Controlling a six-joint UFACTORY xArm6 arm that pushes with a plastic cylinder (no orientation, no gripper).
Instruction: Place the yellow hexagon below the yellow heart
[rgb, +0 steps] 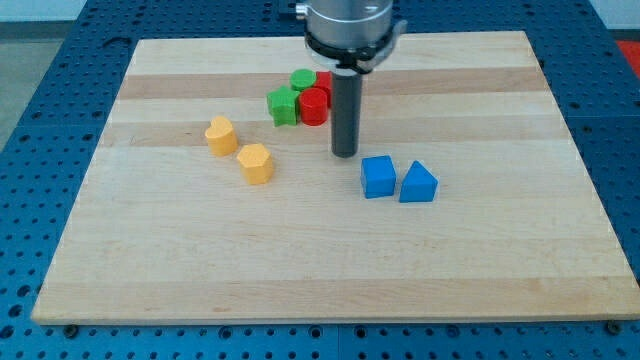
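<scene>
The yellow hexagon (255, 163) lies left of the board's centre. The yellow heart (221, 135) sits just up and to the left of it, with a small gap between them. My tip (345, 153) rests on the board to the right of the hexagon, about a rod's length away and touching no block. The rod stands upright under the arm's grey end (352, 25) at the view's top.
A cluster sits just up-left of my tip: a green star (283, 105), a green cylinder (302, 79), a red cylinder (313, 104) and a red block (325, 80) partly behind the rod. A blue cube (377, 176) and a blue triangular block (418, 183) lie down-right of my tip.
</scene>
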